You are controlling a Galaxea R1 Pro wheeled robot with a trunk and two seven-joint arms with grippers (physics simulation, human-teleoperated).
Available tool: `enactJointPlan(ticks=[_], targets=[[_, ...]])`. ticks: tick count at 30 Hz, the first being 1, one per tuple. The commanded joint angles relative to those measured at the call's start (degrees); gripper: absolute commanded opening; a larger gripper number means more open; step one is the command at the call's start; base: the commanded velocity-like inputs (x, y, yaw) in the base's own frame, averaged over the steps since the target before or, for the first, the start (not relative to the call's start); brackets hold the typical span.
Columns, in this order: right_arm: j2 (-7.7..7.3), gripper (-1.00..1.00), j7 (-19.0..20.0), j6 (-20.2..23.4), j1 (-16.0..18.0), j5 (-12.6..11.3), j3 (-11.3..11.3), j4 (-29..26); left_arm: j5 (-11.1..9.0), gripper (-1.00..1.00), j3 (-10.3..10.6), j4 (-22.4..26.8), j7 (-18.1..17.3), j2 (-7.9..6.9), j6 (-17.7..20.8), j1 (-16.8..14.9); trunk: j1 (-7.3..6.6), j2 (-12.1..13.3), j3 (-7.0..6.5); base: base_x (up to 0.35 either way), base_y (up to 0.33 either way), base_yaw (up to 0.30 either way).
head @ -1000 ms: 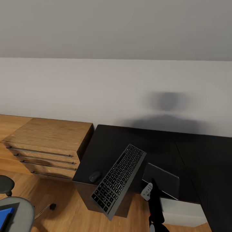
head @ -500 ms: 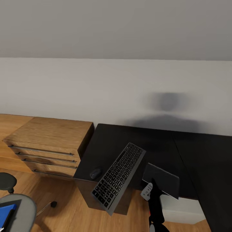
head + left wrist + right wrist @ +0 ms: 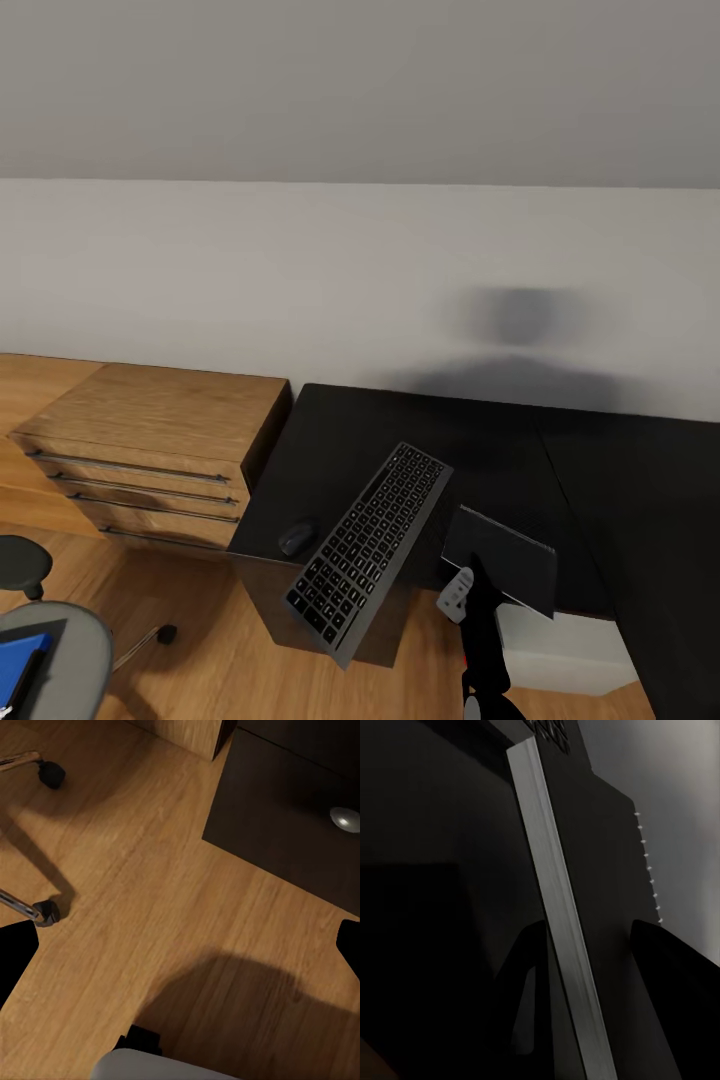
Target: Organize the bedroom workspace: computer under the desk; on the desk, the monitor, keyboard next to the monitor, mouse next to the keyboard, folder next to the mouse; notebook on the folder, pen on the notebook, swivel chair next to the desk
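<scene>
— Keyboard (image 3: pixel 368 553) first: where does it sit?

— On the black bench (image 3: pixel 480 450), lying on a slant from about 1 o'clock down to 7 o'clock in the head view, its near end hanging out over the bench's front edge. In the right wrist view the notebook's light page edge runs lengthwise between the two dark fingers.

— So the right tool (image 3: pixel 585 967) has the notebook?

— The fingers stand on either side of the page edge, close to it, but whether they press on it I cannot tell. In the head view the right arm (image 3: pixel 485 650) comes up from the lower edge, reaching toward the bench's front edge beside the keyboard.

— What else is on the bench?

— The mouse (image 3: pixel 297 539) at the keyboard's 9 o'clock, just beside it, near the bench's left front corner. The notebook (image 3: pixel 500 560) at the keyboard's 3 o'clock, its pale binding dots (image 3: pixel 649 866) seen in the right wrist view.

— And off the bench?

— The light wooden drawer chest (image 3: pixel 150 450) stands at 9 o'clock, against the bench's side. The swivel chair (image 3: pixel 50 650) is at 7 o'clock on the wooden floor (image 3: pixel 150 870), well apart from the bench, with the blue folder (image 3: pixel 18 668) on its seat.

— The left tool (image 3: pixel 180 945)?

— Its fingertips (image 3: pixel 15 952) show at opposite edges of the left wrist view, wide apart, nothing between them, above the floor, a chair castor (image 3: pixel 46 912) nearby.
</scene>
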State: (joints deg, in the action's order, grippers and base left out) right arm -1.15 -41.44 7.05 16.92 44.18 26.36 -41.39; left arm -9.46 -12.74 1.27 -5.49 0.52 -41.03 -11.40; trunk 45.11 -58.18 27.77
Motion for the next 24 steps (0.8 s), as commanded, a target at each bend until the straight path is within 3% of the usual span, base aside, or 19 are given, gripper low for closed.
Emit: enactJointPlan(ticks=[1, 24], targets=[[-0.04, -1.0, -0.2, 0.6, 0.0, 0.3, 0.2, 0.0, -0.6, 1.0, -0.2, 0.0, -0.6, 0.01, -0.1, 0.0, 0.0, 0.0, 0.05, 0.0, 0.0, 0.0], [-0.08, -1.0, -0.3, 0.6, 0.0, 0.3, 0.2, 0.0, -0.6, 1.0, -0.2, 0.0, -0.6, 0.01, -0.1, 0.0, 0.0, 0.0, 0.05, 0.0, 0.0, 0.0]])
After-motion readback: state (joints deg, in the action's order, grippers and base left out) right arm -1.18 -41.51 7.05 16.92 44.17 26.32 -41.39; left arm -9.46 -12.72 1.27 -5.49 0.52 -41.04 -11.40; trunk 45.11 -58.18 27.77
